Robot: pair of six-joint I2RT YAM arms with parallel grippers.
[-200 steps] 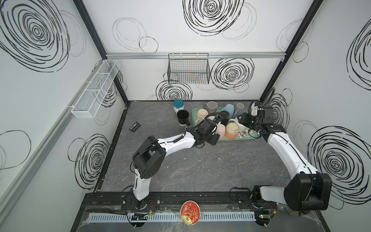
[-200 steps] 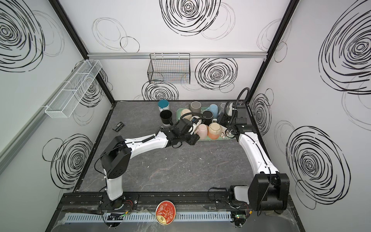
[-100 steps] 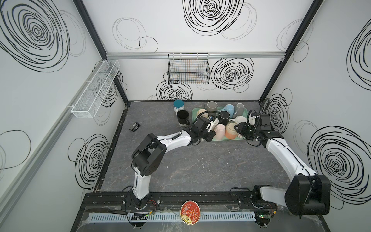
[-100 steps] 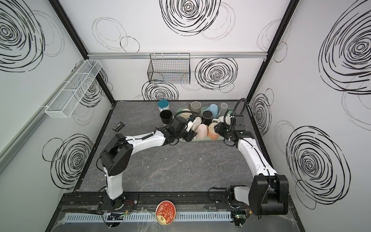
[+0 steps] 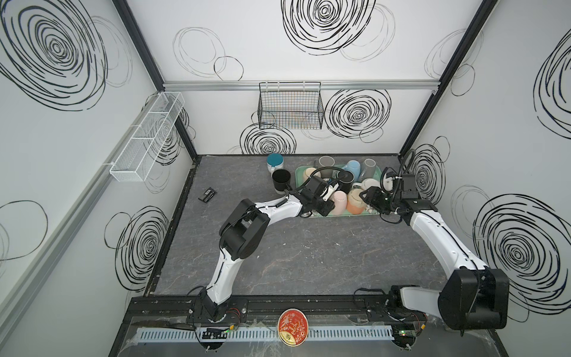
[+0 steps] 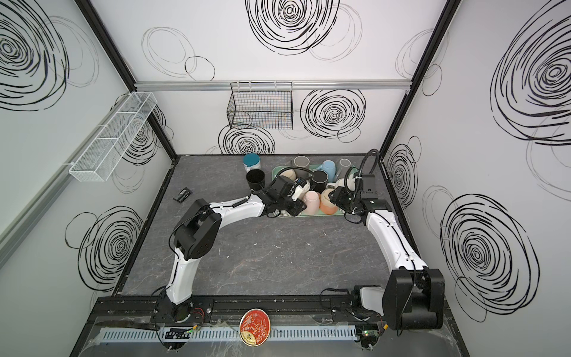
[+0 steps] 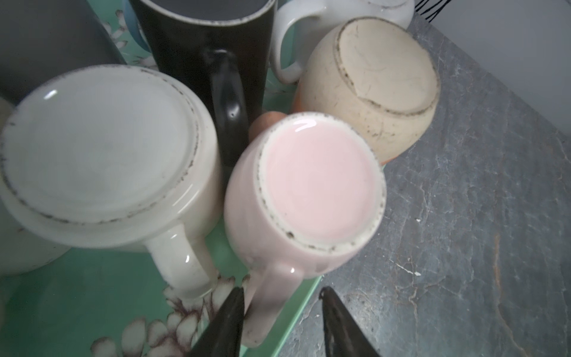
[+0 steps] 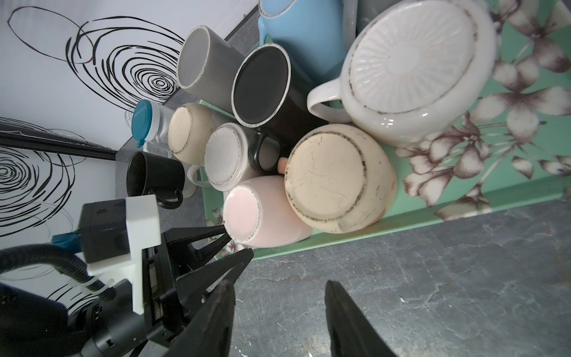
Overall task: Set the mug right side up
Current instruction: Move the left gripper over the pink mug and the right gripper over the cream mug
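The pink mug [image 7: 318, 182] stands upside down, base up, at the front edge of the mint-green flowered tray [image 7: 61, 309]; both top views show the mug [image 5: 340, 201] [image 6: 310, 201]. My left gripper [image 7: 281, 292] straddles its handle. One finger touches the handle and a gap remains at the other, so the jaws are open. The right wrist view shows the mug [image 8: 262, 213] with the left gripper [image 8: 239, 244] at its side. My right gripper [image 8: 279, 284] is open and empty over the table just in front of the tray, near the tray's right half [image 5: 366, 197].
Several other mugs crowd the tray: a cream and orange one [image 8: 336, 182] upside down against the pink mug, a white one [image 7: 99, 154] upside down, a black one [image 8: 262, 83] upright. A black mug [image 5: 281, 180] and a teal-lidded jar [image 5: 275, 162] stand left of the tray.
My left gripper has moved in on the pink mug and narrowed its jaws about the handle. The right gripper has come a little lower and toward the tray's front edge.
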